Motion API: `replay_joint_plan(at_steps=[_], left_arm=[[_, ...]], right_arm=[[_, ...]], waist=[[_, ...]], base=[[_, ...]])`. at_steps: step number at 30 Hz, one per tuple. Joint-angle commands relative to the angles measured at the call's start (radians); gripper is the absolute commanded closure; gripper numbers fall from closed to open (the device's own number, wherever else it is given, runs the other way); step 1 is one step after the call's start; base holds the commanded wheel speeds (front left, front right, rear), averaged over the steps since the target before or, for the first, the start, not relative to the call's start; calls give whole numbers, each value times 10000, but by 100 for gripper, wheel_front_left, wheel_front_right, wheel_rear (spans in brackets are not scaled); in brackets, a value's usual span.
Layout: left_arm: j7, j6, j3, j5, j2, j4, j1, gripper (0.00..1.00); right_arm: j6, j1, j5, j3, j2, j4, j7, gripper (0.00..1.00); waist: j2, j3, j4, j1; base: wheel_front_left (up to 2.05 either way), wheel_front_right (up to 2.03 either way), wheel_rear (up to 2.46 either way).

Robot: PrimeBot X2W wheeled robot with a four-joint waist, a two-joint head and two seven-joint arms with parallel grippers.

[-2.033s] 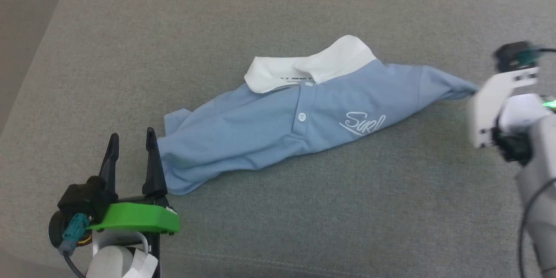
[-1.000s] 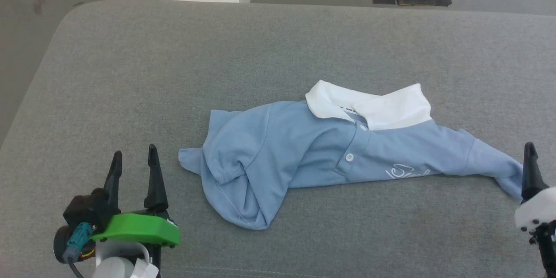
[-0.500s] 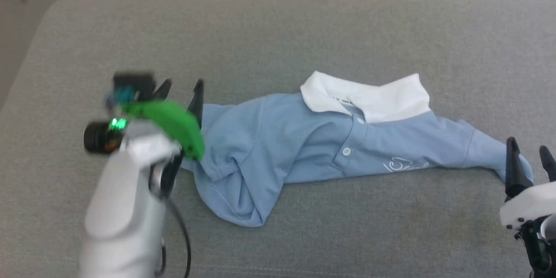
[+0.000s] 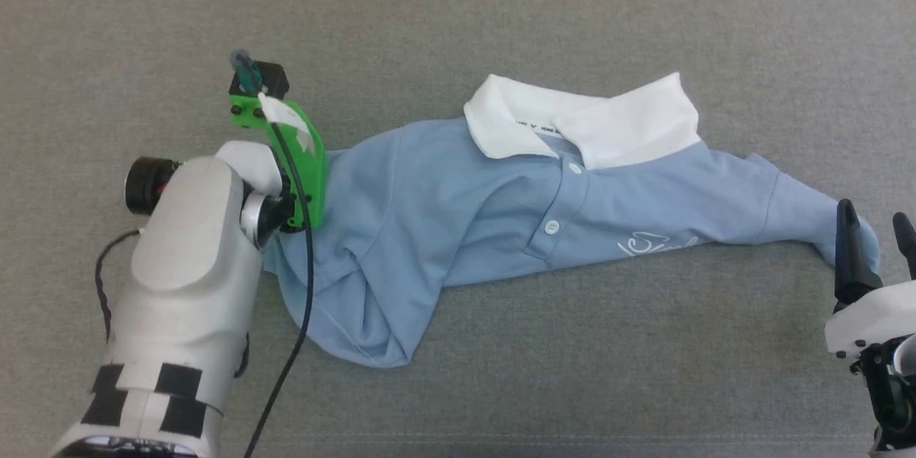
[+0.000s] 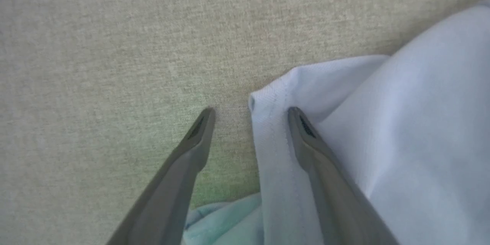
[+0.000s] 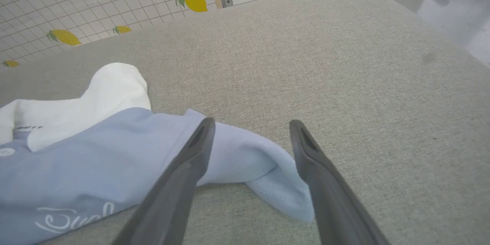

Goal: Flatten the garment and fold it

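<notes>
On the grey woven tabletop (image 4: pixel 501 7) the left pincer (image 5: pixel 249 113), spread, straddles a sleeve hem at nine o'clock of the crumpled garment (image 4: pixel 444 222); at three o'clock the right pincer (image 6: pixel 250 122), spread, flanks the other sleeve. Beyond: a lemon-print gridded panel (image 6: pixel 57 15), perhaps a wall, and glossy floor (image 6: pixel 440 4).

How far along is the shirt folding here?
Done: nothing; the light blue white-collared polo shirt lies bunched on the grey fabric surface. In hand: the left gripper and right gripper, both open, straddle opposite sleeve ends. Remaining: grasp, spread flat, fold.
</notes>
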Motion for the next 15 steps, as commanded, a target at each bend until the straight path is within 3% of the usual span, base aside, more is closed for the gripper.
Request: replay_joint_plan(at_steps=[1,5,6,7,15], left_arm=[[206,23,-75,11,39,197,-11,0],[448,-155,-210,-183,-163,394,173,0],[466,-196,-245,-215,-194,413,207,62],[437,-228,-240,-283,-223,410,233,100],[-962,-220,968,-1654,-511,-476,326,100]], right_arm=[[-13,-132,-37,-16,4,-63,-79,0],[-13,-136,4,-15,4,-2,-142,0],[-13,-138,5,-1,4,22,-150,0],[-13,-148,6,10,4,53,-160,0],[-13,-113,-454,-102,4,-2,-10,0]], waist=[[0,222,-126,0],[0,286,-61,0],[0,282,-41,0],[0,278,-18,0],[0,-67,124,0]], base=[[0,0,0],[0,0,0],[0,0,0],[0,0,0],[0,0,0]])
